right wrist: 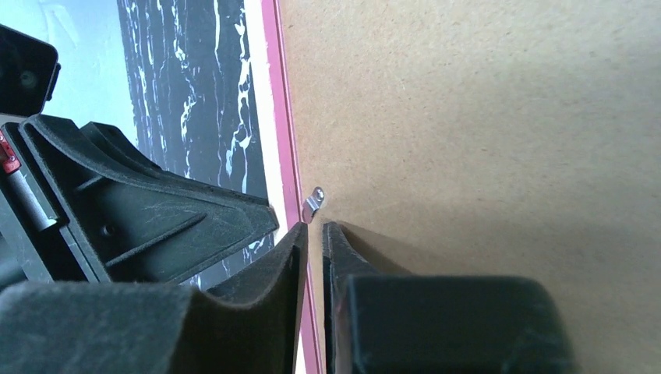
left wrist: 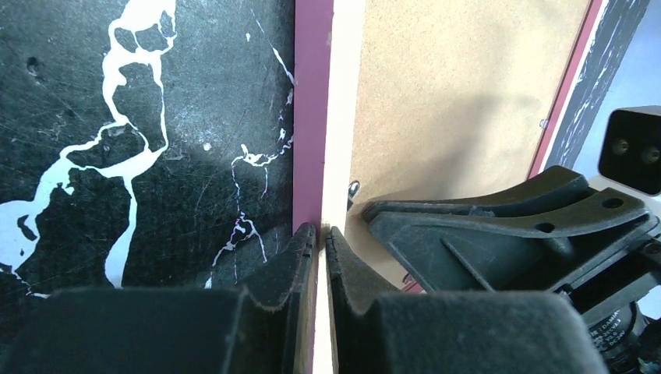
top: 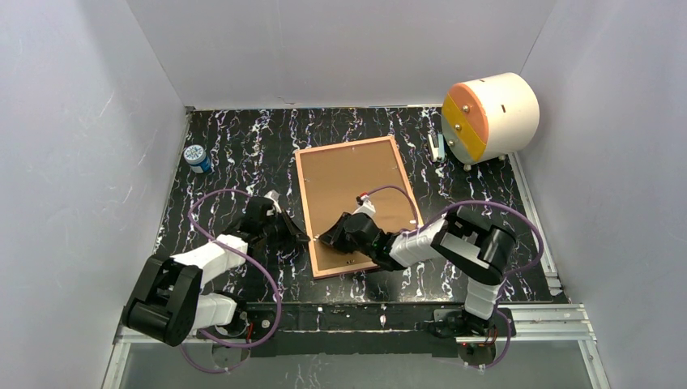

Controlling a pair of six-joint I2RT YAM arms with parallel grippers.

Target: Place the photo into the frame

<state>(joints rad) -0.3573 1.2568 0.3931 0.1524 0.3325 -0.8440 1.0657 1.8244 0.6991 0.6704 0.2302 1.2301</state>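
Observation:
The frame (top: 348, 144) lies back up on the black marble table, its pink rail showing round the flat brown backing board (top: 352, 190) that fills it. My left gripper (top: 306, 237) is at the frame's near left rail and is shut against it; the left wrist view shows the closed fingertips against the rail (left wrist: 312, 117). My right gripper (top: 322, 240) faces it from the board side, slightly open over the same rail (right wrist: 277, 117) at the fingertips (right wrist: 313, 226), just below a small metal tab (right wrist: 313, 204). The photo is hidden.
A white drum with an orange and yellow face (top: 490, 113) stands at the back right, with a small pale object (top: 437, 147) beside it. A white-capped blue jar (top: 197, 158) stands at the back left. White walls enclose the table on three sides.

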